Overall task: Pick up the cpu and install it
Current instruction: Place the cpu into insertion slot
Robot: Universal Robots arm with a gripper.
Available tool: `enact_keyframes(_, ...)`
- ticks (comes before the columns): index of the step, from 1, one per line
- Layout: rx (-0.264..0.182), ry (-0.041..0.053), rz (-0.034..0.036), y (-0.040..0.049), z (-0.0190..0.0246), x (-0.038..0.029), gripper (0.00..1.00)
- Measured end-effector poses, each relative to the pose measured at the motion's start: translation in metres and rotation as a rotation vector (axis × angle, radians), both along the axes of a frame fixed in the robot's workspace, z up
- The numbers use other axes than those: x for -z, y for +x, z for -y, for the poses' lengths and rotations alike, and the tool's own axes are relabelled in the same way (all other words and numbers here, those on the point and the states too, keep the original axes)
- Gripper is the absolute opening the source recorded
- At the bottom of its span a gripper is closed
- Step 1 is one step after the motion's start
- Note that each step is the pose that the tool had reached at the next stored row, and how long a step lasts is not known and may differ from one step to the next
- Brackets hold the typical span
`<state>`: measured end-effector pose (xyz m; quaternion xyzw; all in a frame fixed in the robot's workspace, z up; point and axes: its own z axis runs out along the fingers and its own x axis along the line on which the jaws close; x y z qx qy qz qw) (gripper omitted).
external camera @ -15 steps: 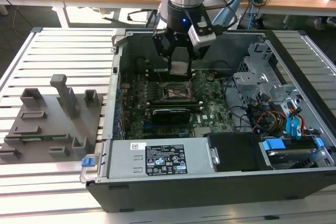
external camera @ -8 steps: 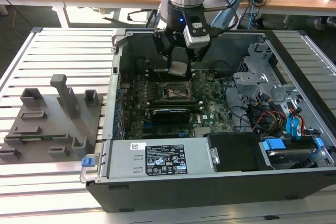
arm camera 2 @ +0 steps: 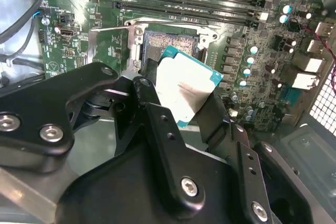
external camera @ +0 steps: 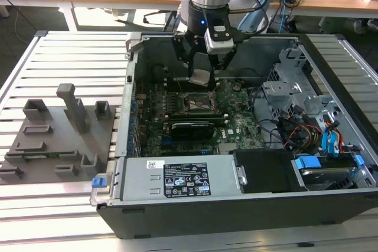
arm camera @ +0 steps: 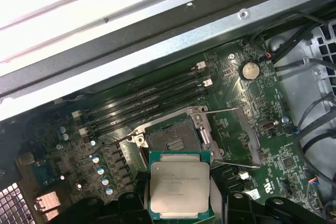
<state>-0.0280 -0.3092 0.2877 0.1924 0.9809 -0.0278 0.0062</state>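
Note:
The cpu, a flat square chip with a silvery top, hangs inside the open computer case, and my gripper is shut on it. In the second wrist view the black fingers press on two opposite edges of the cpu, which is tilted. Just below it on the green motherboard lies the square socket, its metal frame swung open. The first wrist view has the cpu close to the socket and partly overlapping its edge, without touching it.
Memory slots run beside the socket. A black expansion card and the labelled power supply lie nearer the case's front wall. A drive cage and cables are at the exterior view's right. Grey fixture blocks stand outside on the left.

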Motion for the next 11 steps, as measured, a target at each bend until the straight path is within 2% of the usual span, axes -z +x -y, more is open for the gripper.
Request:
enact_keyframes(2,0.027,-0.0004,0.0,0.0,0.0,0.0001,0.55)
enact_keyframes(11,0.098,-0.0012,-0.0001,0.0,0.0,0.0003,0.55)
